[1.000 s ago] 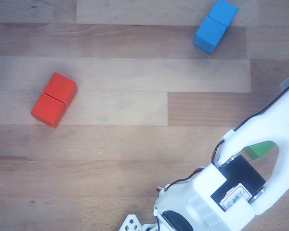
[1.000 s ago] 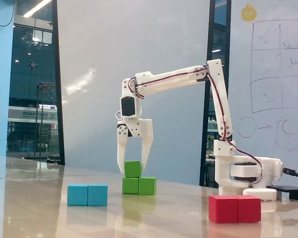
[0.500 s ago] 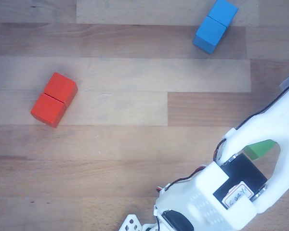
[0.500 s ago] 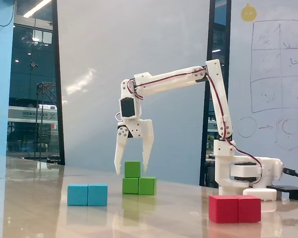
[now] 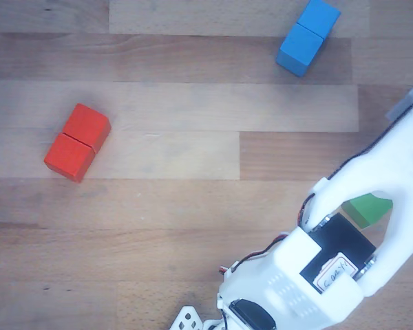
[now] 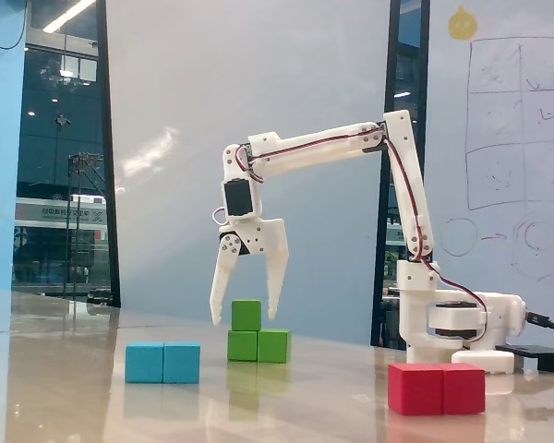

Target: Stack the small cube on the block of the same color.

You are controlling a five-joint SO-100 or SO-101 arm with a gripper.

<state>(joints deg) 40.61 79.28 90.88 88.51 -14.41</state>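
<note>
In the fixed view the small green cube rests on the left half of the green two-cube block, which lies flat on the table. My gripper hangs straight down over them and is open. One finger stands left of the cube and the other right of it, both apart from it. In the other view the white arm covers most of the green stack. Only a green patch shows through a gap, and I cannot tell which piece it is.
A blue two-cube block lies left of the green stack in the fixed view. A red two-cube block lies front right. The arm's base stands behind the red block.
</note>
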